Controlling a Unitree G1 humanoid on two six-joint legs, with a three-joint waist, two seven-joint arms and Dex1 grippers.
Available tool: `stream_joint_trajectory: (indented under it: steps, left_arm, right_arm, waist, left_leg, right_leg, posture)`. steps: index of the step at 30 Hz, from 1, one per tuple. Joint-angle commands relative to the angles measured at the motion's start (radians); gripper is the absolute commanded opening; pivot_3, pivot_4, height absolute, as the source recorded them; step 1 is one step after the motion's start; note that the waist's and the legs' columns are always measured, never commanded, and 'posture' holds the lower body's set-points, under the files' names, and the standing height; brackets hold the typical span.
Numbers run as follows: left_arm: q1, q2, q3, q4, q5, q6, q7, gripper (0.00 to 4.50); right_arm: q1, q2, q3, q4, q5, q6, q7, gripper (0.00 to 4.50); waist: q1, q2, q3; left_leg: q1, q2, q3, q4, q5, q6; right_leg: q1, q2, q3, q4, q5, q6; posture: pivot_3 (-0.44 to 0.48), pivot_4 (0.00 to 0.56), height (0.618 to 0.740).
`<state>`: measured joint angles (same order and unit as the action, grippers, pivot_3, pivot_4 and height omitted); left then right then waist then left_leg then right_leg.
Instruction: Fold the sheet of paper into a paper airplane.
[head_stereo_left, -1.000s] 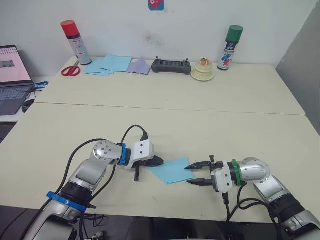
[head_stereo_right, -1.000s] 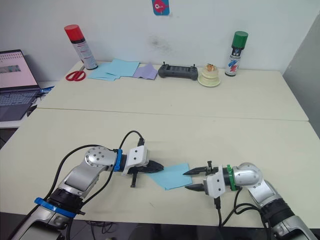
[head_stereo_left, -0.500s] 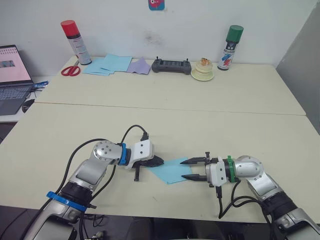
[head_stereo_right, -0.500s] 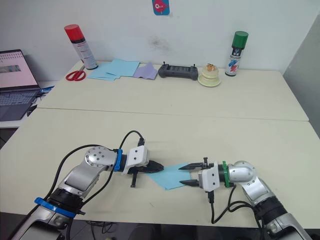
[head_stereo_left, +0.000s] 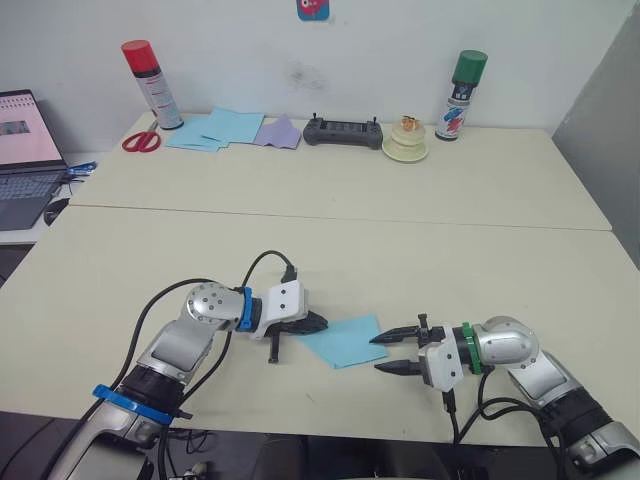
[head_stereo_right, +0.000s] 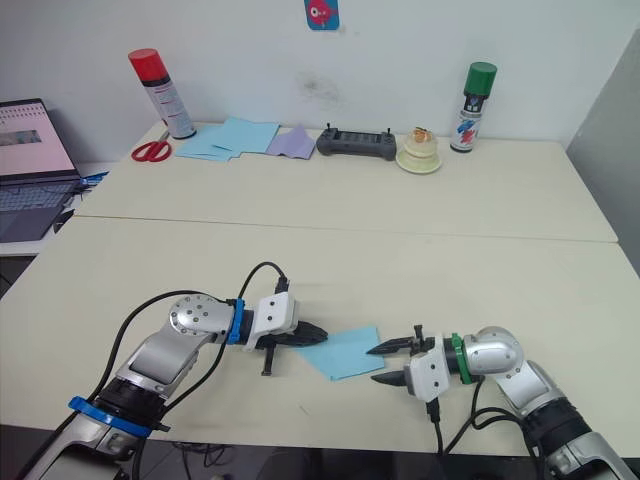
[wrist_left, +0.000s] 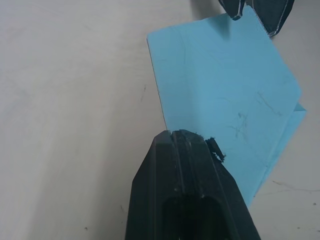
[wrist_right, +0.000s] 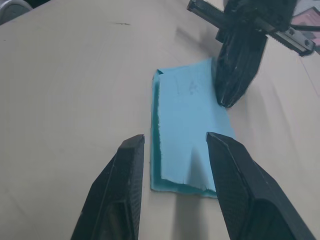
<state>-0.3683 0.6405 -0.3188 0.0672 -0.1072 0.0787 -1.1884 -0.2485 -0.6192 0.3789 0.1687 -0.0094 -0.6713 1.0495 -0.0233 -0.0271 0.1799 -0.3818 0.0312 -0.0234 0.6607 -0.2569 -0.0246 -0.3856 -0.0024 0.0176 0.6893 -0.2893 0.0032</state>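
Sheet of paper (head_stereo_left: 343, 341): folded, flat on table (head_stereo_left: 420, 240). Left gripper (head_stereo_left: 312, 323): fingers together, tips pressing its left edge. Right gripper (head_stereo_left: 388, 352): fingers spread, just right of it. Right wrist view reveals doubled layers.

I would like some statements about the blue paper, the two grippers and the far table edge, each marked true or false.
1. The sheet of paper lies folded on the table. True.
2. The right gripper is shut on the sheet. False: it is open, clear of the sheet's edge.
3. The left gripper presses on the sheet, shut. True.
4. The scissors lie beside the green-capped can. False: they lie by the red-capped can.
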Motion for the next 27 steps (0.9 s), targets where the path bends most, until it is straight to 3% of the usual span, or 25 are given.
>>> stream_joint_trajectory:
  steps: [1,8,21,27]
  left_arm:
    - [0.02,0.006,-0.019,-0.002,0.028,0.007,-0.002,0.0]
    - [0.014,0.005,-0.023,-0.001,0.029,0.005,-0.009,0.0]
    - [0.008,0.003,-0.023,-0.002,0.028,0.014,-0.009,0.0]
    - [0.003,0.006,-0.017,0.001,0.027,0.014,-0.009,0.0]
  right_arm:
    - [0.014,0.015,-0.026,-0.053,0.065,0.058,-0.018,2.02]
    - [0.025,0.029,-0.028,-0.107,0.132,0.133,0.001,2.02]
    - [-0.011,0.067,-0.015,-0.047,0.07,0.125,-0.021,2.02]
    - [0.002,0.039,-0.01,-0.068,0.1,0.071,0.038,2.02]
  waist:
    - [0.0,0.0,0.0]
    - [0.0,0.0,0.0]
    - [0.0,0.0,0.0]
    - [0.0,0.0,0.0]
  left_leg:
    - [0.0,0.0,0.0,0.0,0.0,0.0]
    - [0.0,0.0,0.0,0.0,0.0,0.0]
    - [0.0,0.0,0.0,0.0,0.0,0.0]
    - [-0.001,0.0,0.0,-0.001,0.0,0.0]
  right_leg:
    - [0.0,0.0,0.0,0.0,0.0,0.0]
    - [0.0,0.0,0.0,0.0,0.0,0.0]
    - [0.0,0.0,0.0,-0.001,0.0,0.0]
    - [0.0,0.0,0.0,-0.002,0.0,0.0]
  posture:
    - [0.0,0.15,0.74]
    - [0.0,0.15,0.74]
    - [0.0,0.15,0.74]
    - [0.0,0.15,0.74]
